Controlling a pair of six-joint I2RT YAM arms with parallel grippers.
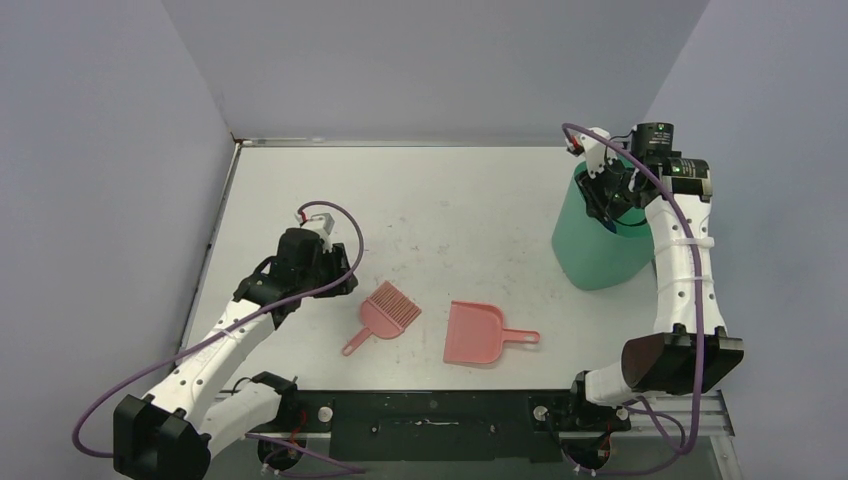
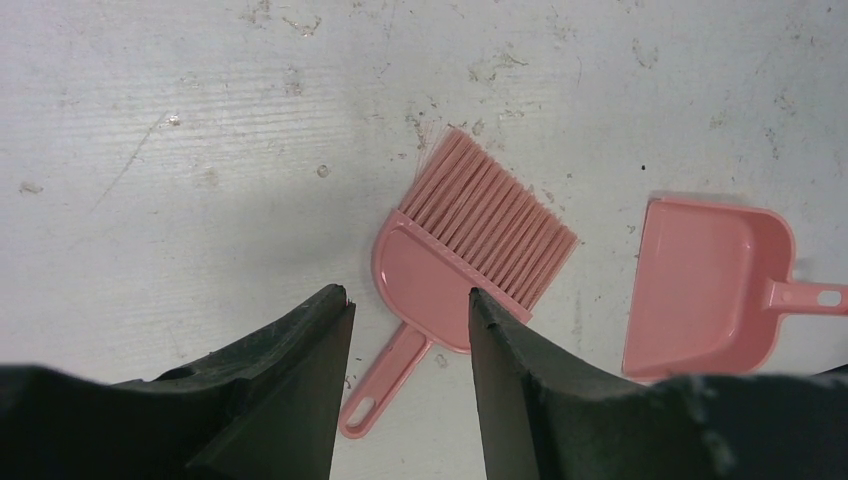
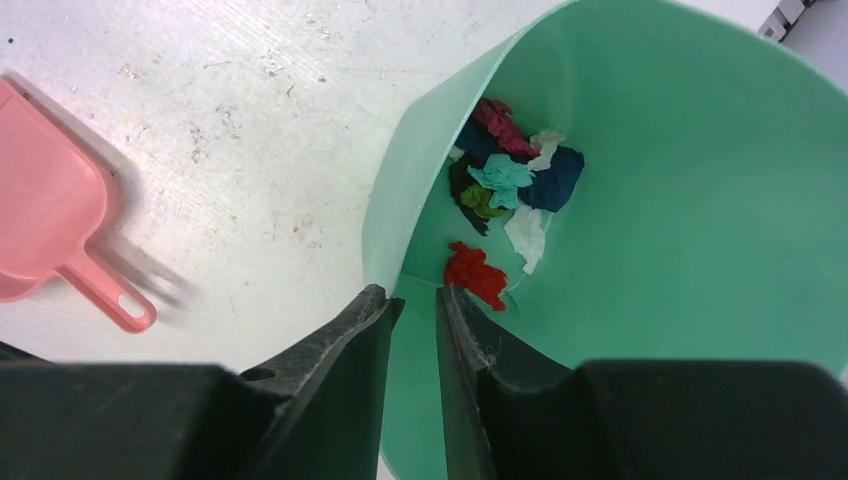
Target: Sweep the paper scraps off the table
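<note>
The paper scraps lie inside the green bin near the surface's right edge. Your right hand is partly open at its mouth, holding nothing; withdraw gently, straight upward. Left hand hangs open above the brush.

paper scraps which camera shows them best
Right wrist: it looks straight into the green bin, where the paper scraps lie heaped. Top external shows the bin's outside, but the right hand blocks its inside. Left wrist shows no scraps, only brush and dustpan.
</note>
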